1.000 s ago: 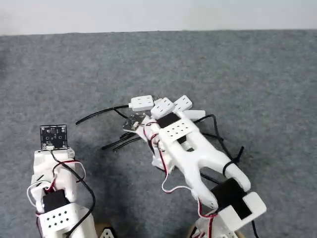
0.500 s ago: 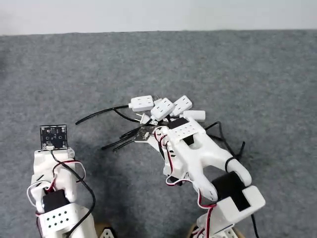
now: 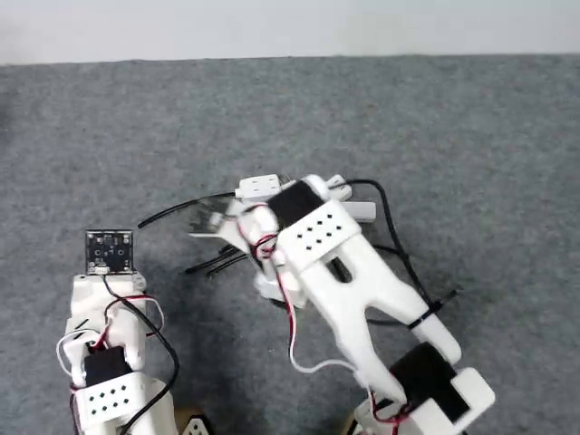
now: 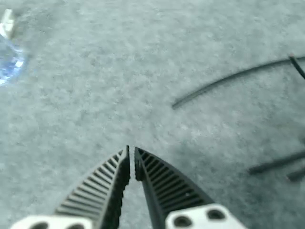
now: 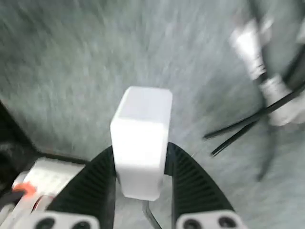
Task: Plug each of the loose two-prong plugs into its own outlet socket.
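Our right end effector (image 5: 140, 151) pinches the light, slippery-looking white block (image 5: 143, 121) by its flat sides — our left end effector (image 4: 132, 152) is pressed together.

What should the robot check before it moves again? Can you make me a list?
1. Right gripper holding something: ok. The right gripper is shut on a white block.
2. Prongs lined up with a socket: cannot tell. No prongs show on the block.
3. Left gripper free to help: ok. The left gripper is shut with nothing in it, over the grey carpet.
4. A socket nearby: ok. A white socket lies beside the right arm.
5. Cables out of the way: not ok. A black cable runs close along that arm.
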### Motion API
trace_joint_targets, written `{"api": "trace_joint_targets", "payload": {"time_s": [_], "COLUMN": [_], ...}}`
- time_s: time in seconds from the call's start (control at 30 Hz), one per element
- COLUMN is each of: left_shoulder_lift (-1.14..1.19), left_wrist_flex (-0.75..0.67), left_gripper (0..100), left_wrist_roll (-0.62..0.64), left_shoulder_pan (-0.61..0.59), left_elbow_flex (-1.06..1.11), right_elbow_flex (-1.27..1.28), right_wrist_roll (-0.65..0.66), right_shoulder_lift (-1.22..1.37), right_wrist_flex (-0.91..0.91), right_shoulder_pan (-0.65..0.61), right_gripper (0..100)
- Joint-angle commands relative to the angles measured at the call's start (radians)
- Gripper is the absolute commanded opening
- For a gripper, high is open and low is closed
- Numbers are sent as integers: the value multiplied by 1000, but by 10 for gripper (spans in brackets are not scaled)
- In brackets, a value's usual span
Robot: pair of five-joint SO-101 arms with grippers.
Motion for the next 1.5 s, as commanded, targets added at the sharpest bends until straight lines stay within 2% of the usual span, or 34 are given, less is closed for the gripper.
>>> {"api": "trace_joint_targets", "payload": {"time_s": [0.0,0.1,0.17,0.23,0.37,0.43,0.53,0.73,0.83,0.93,1.23,1.47], "left_shoulder_lift": [-9,-9,-11,-11,-11,-11,-11,-11,-11,-11,-11,-11], "left_wrist_flex": [-29,2,28,63,110,110,115,115,184,221,227,229], "left_gripper": [15,15,15,15,15,15,15,16,16,16,16,16], "left_wrist_roll": [-2,-2,0,0,-6,-51,-114,-204,-241,-290,-290,-290], "left_shoulder_pan": [18,-3,-87,-241,-628,-790,-928,-974,-976,-971,-967,-967], "left_elbow_flex": [-7,-15,-48,-87,-147,-145,-110,5,7,5,8,15], "right_elbow_flex": [-163,-161,-184,-216,-272,-288,-304,-359,-445,-580,-1057,-1428], "right_wrist_roll": [-15,-9,35,91,157,181,222,229,229,230,232,232], "right_shoulder_lift": [-39,-30,-21,-10,27,61,128,317,432,567,980,1129], "right_wrist_flex": [48,44,44,31,-61,-122,-223,-467,-527,-545,-539,-542], "right_shoulder_pan": [-59,-70,-70,-70,-87,-113,-156,-257,-305,-351,-487,-507], "right_gripper": [9,9,9,9,9,9,9,9,9,9,9,11]}}
